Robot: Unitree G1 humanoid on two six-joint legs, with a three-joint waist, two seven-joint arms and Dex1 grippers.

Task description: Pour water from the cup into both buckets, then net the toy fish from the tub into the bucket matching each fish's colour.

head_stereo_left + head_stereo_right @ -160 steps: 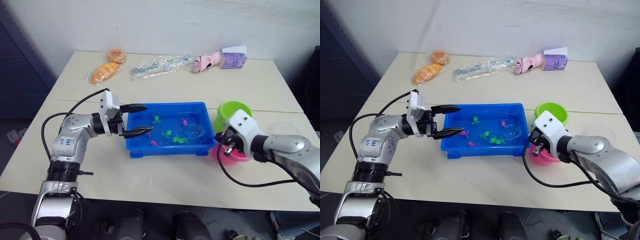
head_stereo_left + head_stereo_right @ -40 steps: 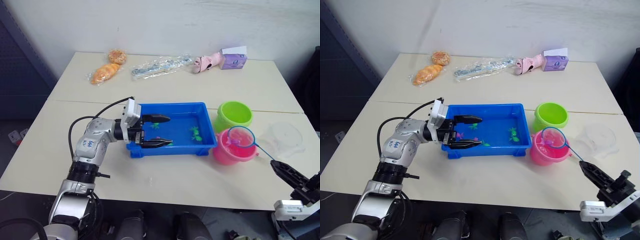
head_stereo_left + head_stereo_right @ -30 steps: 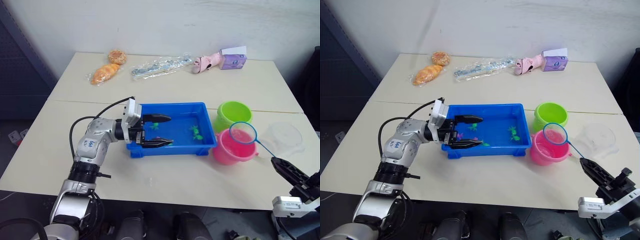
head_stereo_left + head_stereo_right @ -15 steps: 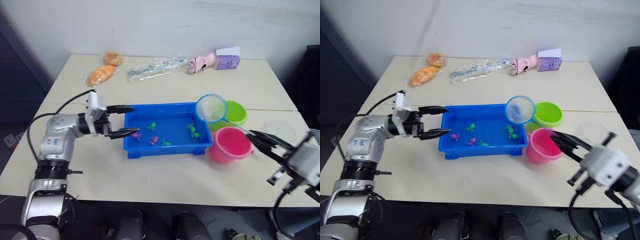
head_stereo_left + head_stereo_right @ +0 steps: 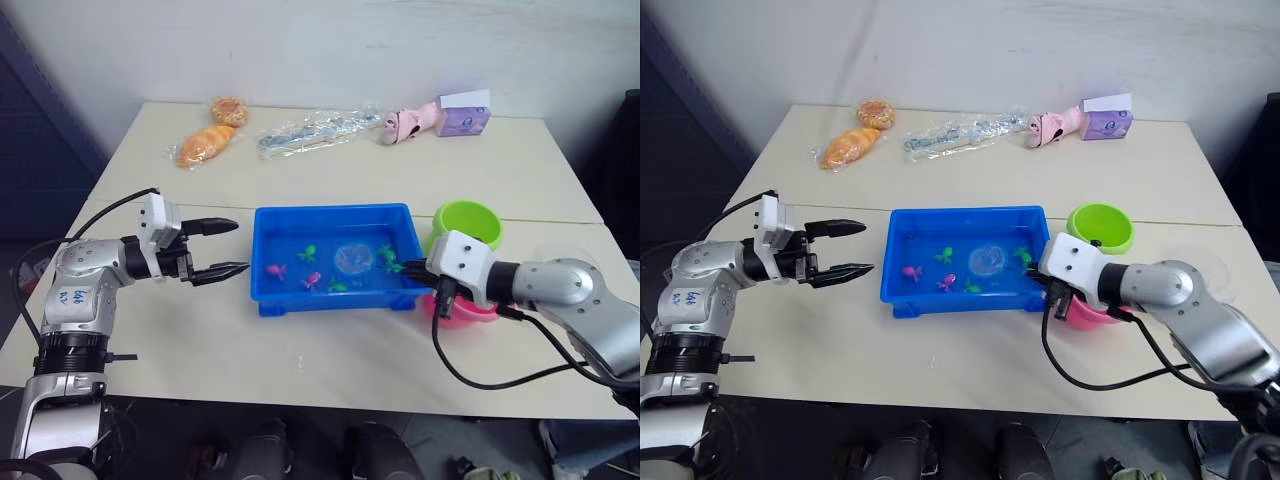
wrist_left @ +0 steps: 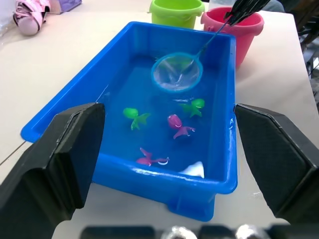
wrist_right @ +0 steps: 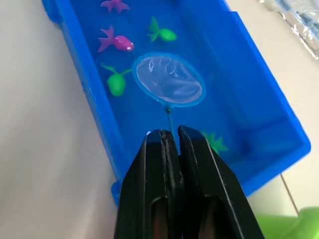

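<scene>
The pale cream desk (image 5: 330,350) carries everything, and the shallow rectangular bright blue plastic tub (image 5: 262,258) at its middle serves as the landmark. The tub holds water and the tiny plastic toy fish (image 6: 135,115), green and pink-magenta ones, scattered over its floor.

Just beyond the tub's right end stand the two small round plastic buckets: the lime green bucket (image 5: 468,222) toward the far side, and the pink bucket (image 5: 462,310) toward the near side, partly behind the right arm. They sit close to the tub, probably so that each scooped fish has only a short way to travel. The wide clear plastic cup (image 5: 570,255) stands further right of the buckets, set aside, which suggests pouring is done.

The right gripper (image 7: 172,137) hovers at the tub's right end, its fingers pressed together on the thin light blue handle of the small round net (image 7: 169,79) with the light blue ring. The net's ring lies low inside the tub near its middle, among the fish but holding none, apparently placed for the next scoop.

The left gripper (image 5: 222,249) waits just off the tub's left end, fingers spread wide and holding nothing, likely ready to steady the tub.
</scene>
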